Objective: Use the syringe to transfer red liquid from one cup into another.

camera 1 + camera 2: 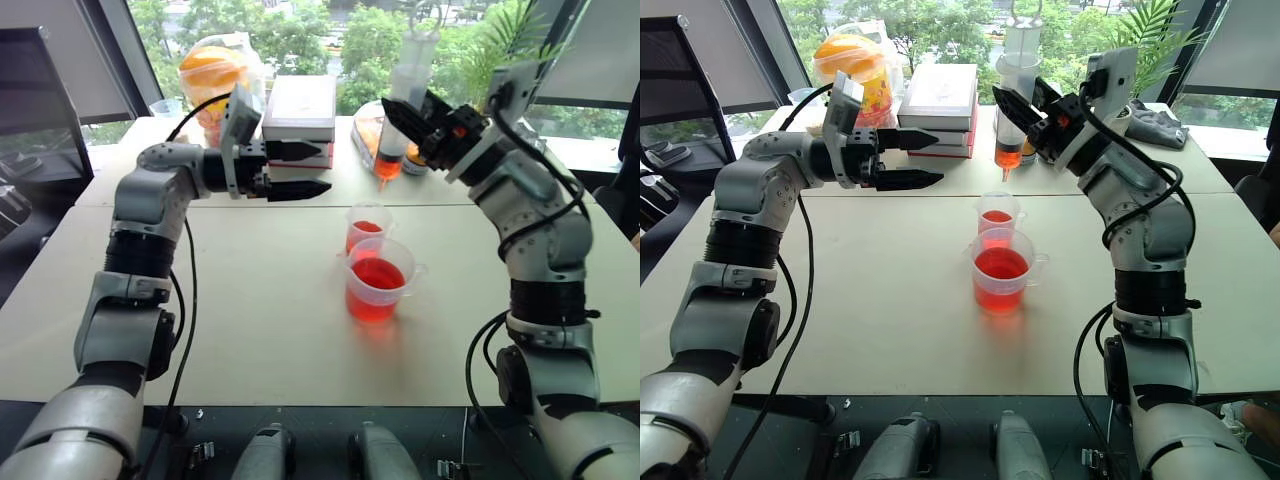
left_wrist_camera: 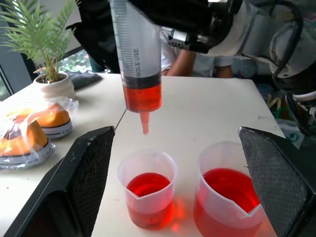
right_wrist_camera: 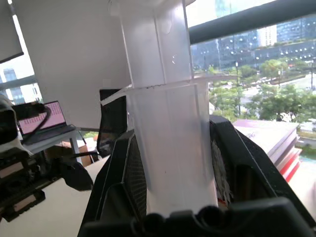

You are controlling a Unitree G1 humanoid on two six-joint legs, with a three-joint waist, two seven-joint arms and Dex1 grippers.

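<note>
My right gripper (image 1: 1025, 118) is shut on a large clear syringe (image 1: 1012, 100), held upright above the table. Red liquid fills the syringe's lower end, and its tip (image 2: 144, 124) hangs a little above the small cup (image 2: 148, 195). The small cup (image 1: 367, 226) holds some red liquid. Just in front of it stands the bigger cup (image 1: 377, 279), nearly half full of red liquid. My left gripper (image 1: 300, 170) is open, hovering above the table to the left of both cups with nothing between its fingers.
A stack of books (image 1: 301, 108) sits at the back of the table, with bagged orange items (image 1: 213, 70) to its left. A potted plant (image 2: 52, 84) and more packaged items (image 2: 34, 128) stand behind the cups. A table seam runs behind the cups.
</note>
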